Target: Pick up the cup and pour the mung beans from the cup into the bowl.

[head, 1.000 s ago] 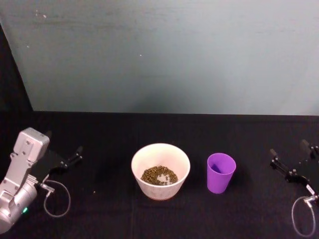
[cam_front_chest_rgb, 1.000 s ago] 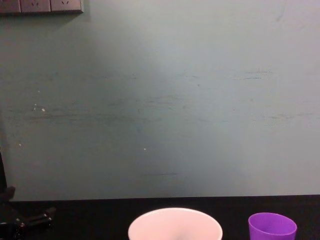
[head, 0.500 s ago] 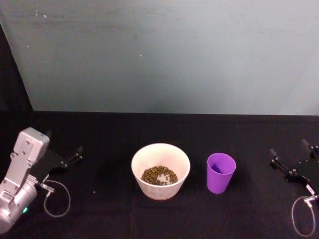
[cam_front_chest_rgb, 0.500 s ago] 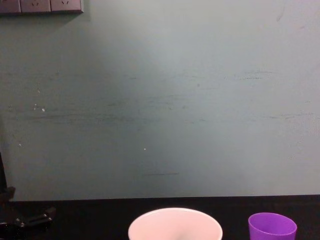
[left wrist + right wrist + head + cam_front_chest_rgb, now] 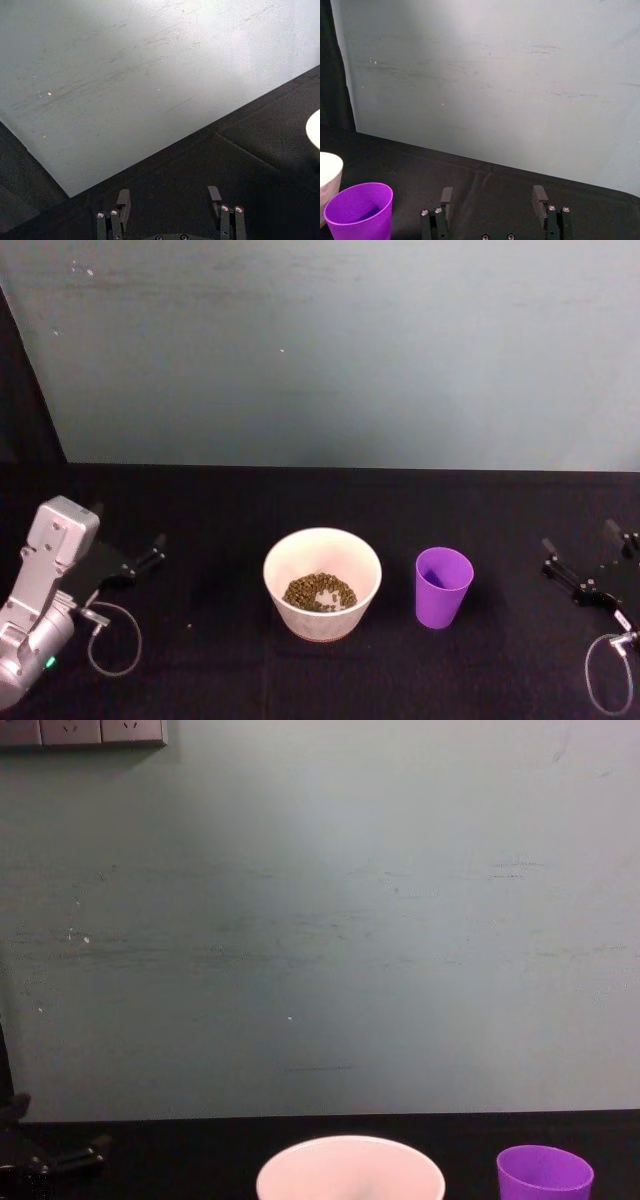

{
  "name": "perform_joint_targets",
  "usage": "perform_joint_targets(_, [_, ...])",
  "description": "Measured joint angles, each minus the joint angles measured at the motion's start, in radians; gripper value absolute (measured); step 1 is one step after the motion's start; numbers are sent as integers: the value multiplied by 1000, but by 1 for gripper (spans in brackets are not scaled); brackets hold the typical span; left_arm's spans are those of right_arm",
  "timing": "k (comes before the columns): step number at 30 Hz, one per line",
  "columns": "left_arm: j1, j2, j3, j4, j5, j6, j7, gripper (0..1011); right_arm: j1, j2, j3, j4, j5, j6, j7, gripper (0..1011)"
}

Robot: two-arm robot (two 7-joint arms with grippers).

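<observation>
Now, purple cup [image 5: 443,586] upright, beans [image 5: 319,592] in bowl [image 5: 322,581]

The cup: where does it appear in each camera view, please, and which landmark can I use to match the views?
Head view: the cup stands upright right of centre, beside the bowl.
Chest view: its rim shows at the bottom edge, right of the bowl.
Right wrist view: lower corner, next to the bowl's white edge.
Left wrist view: I cannot find it.
Shared landmark: the bowl, just to the robot's left of the cup and apart from it.
</observation>
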State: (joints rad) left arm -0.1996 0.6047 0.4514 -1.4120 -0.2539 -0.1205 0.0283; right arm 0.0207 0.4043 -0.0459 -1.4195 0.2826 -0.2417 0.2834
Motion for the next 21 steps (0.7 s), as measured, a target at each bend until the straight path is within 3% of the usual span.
perform_joint_targets(21, [0, 0, 0, 0, 0, 0, 0, 1000, 0, 0, 0, 0, 0, 0, 0, 1000])
